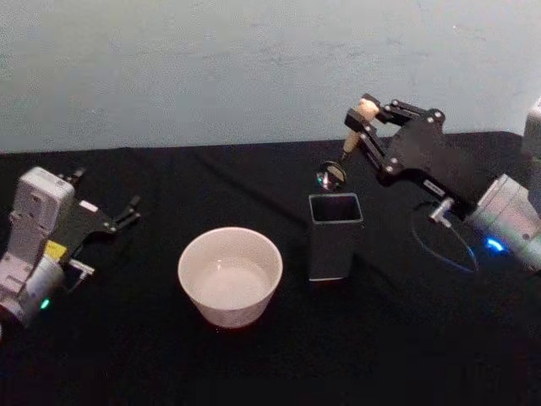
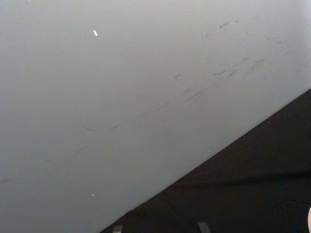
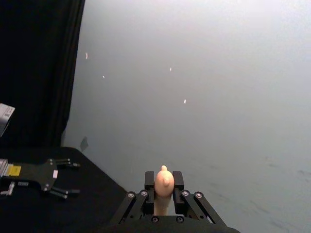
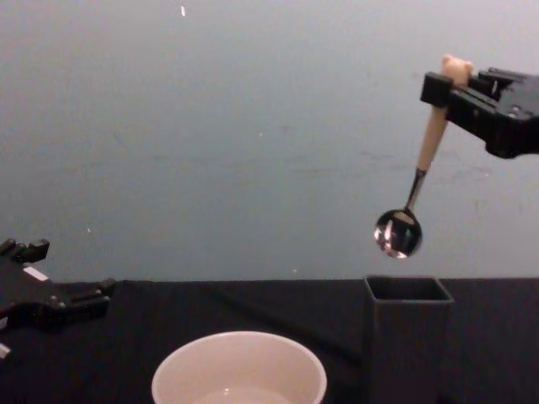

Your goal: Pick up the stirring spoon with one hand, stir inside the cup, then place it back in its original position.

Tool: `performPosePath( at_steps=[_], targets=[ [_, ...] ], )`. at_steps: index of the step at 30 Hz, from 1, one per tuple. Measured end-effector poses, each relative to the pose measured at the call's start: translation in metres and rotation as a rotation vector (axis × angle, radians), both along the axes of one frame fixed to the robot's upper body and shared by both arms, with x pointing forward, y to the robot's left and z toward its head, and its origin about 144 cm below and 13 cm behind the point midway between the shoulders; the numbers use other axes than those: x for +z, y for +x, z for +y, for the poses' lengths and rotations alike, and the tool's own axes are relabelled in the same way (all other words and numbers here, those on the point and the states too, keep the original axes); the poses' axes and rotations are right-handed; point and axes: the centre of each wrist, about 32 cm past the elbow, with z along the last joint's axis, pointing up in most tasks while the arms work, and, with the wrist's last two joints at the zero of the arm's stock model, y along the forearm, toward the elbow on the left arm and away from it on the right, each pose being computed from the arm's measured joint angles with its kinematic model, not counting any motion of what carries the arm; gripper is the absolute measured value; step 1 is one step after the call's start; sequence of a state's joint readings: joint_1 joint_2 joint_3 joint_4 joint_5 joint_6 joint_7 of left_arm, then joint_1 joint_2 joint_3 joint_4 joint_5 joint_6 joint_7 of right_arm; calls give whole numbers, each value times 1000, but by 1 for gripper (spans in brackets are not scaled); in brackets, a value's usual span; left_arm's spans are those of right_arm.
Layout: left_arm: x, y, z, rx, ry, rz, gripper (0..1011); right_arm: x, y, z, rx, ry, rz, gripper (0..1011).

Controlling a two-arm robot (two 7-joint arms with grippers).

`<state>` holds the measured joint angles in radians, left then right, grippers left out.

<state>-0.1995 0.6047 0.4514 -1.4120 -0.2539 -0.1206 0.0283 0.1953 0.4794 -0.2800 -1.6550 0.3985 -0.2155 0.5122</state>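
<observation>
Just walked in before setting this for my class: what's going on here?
The right gripper grips the spoon by its handle, bowl hanging down in the air above the dark holder. The cup stands beside the holder, with no spoon in it. The left gripper idles open at the table's left side.

My right pincer (image 1: 365, 114) is raised high, the arm reaching in from the right, its 2 fingers clamped on the stirring spoon (image 4: 434, 139). My left pincer (image 1: 106, 194) sits low on the left, fingers spread apart.
</observation>
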Motion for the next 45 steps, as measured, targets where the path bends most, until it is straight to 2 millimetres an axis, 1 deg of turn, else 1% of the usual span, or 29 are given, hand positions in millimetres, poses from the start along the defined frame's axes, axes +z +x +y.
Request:
performPosePath(
  at_steps=[4,13,26,45],
  targets=[
    [0,0,0,0,0,0,1001,-2,-4,-5,-7,-6,18,215],
    [0,0,0,0,0,0,1001,-5,-8,-6,-6,-9,49,215],
    [0,0,0,0,0,0,1001,-20,-3,0,-23,-26,115,215],
    [0,0,0,0,0,0,1001,-41,3,11,-69,-25,257,215]
  ],
)
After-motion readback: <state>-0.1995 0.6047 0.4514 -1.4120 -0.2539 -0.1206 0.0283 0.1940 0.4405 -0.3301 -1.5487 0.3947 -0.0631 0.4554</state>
